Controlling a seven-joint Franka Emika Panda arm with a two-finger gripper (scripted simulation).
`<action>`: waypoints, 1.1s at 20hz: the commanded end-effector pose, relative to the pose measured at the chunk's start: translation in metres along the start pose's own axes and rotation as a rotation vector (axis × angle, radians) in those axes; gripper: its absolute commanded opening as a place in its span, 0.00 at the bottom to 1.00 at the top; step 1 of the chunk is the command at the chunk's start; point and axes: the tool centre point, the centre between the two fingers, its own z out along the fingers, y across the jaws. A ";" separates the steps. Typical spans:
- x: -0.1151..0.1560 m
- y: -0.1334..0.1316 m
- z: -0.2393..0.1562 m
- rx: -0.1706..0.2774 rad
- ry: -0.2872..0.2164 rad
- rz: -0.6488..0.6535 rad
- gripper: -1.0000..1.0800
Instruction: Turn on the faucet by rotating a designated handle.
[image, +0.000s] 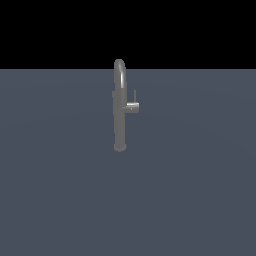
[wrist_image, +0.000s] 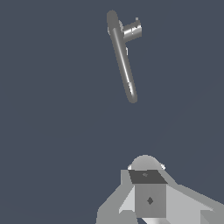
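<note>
Jaws: we cannot tell how they stand. In the wrist view we see only pale grey blocky parts of the gripper at the frame's edge, with no clear fingertips and no gap to read. The arm does not show in the exterior view at all.

Largest first. We note the flat slate-grey ground plane, bare around the fixture. On it stands the tall slim grey metallic faucet with a narrow arched gooseneck spout, upright, near the middle of the exterior view.

Off the column, toward the exterior view's right, sits the short grey stub handle with a thin straight rod lever; the rod points upward, close beside the column. In the wrist view the faucet lies well apart from the gripper, and the handle shows as a small stub near one end.

Risks, as we judge them:
- The approach is long, so aim can drift onto the column or spout.
- The rod is thin and may slip past the jaws.
- The rod sits close to the column, so a wide approach may knock the column first.
</note>
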 end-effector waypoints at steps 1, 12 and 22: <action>0.014 -0.002 0.001 0.034 -0.038 0.036 0.00; 0.078 -0.007 0.010 0.194 -0.212 0.198 0.00; 0.138 -0.005 0.030 0.351 -0.383 0.355 0.00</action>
